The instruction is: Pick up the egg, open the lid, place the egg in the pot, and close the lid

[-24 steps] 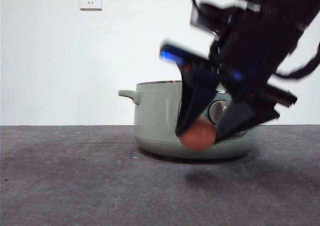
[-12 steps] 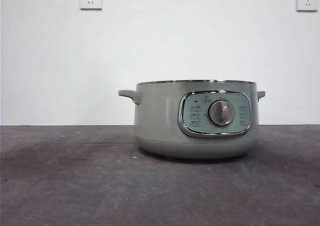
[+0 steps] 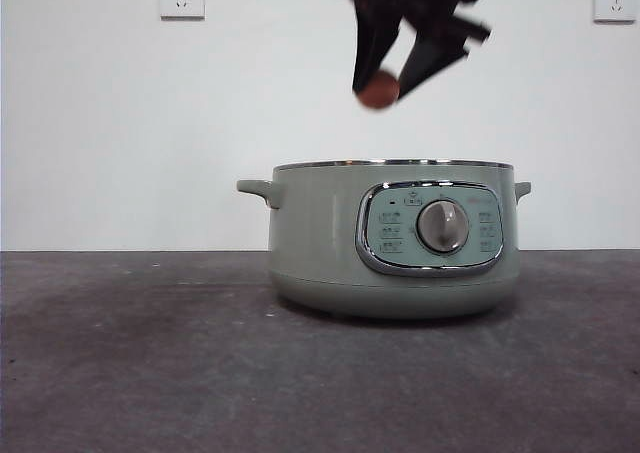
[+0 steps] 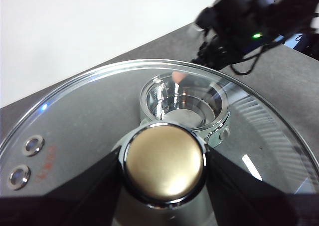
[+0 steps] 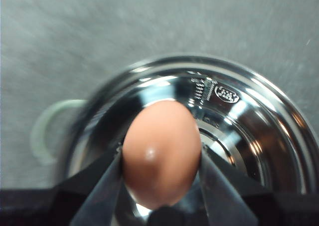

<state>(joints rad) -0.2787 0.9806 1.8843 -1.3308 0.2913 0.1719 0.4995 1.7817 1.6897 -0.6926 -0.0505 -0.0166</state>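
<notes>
Mid egg-drop step: right gripper fingers pinching the small reddish-brown oval egg right above the open sage-green round electric pot, left gripper fingers clamped on the clear glass lid knob, held away; next up, probably lowering gently before letting go.

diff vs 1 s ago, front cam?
The right gripper, shut on the egg, rose from in front of the pot, nearly left the frame, then came back down over the open pot. Pot has not moved. The left gripper holds the lid by its knob now.
</notes>
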